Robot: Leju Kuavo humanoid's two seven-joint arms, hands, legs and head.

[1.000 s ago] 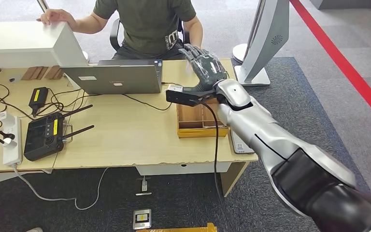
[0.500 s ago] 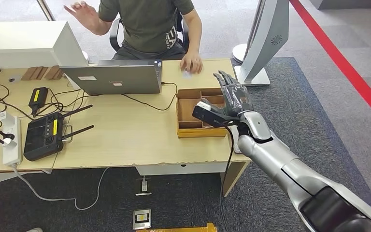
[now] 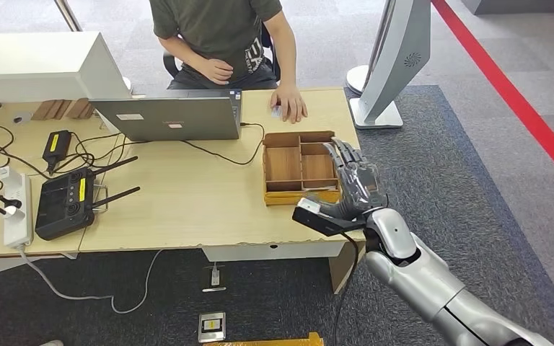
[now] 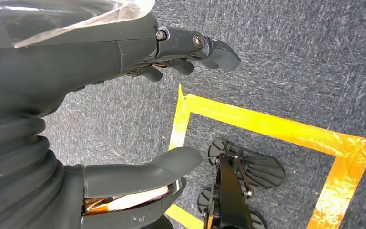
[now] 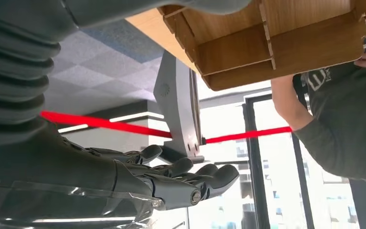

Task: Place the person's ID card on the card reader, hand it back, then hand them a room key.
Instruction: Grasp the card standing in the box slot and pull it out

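Right hand (image 3: 351, 189) is raised over the near right corner of the desk (image 3: 187, 202), fingers extended and slightly apart, holding nothing. Its fingertips overlap the right edge of the wooden tray (image 3: 288, 166), which lies just ahead of it; whether they touch the tray cannot be told. A pale flat item at the tray's near right edge, by the hand, may be a card; not identifiable. Beyond the tray, a person's hand (image 3: 289, 107) rests flat on the desk, covering a small pale object that could be the card; this cannot be confirmed. A laptop (image 3: 166, 117) stands farther off to the left. Left hand (image 4: 138, 71) hangs over grey carpet with yellow tape (image 4: 267, 124), thumb and fingers well apart, empty.
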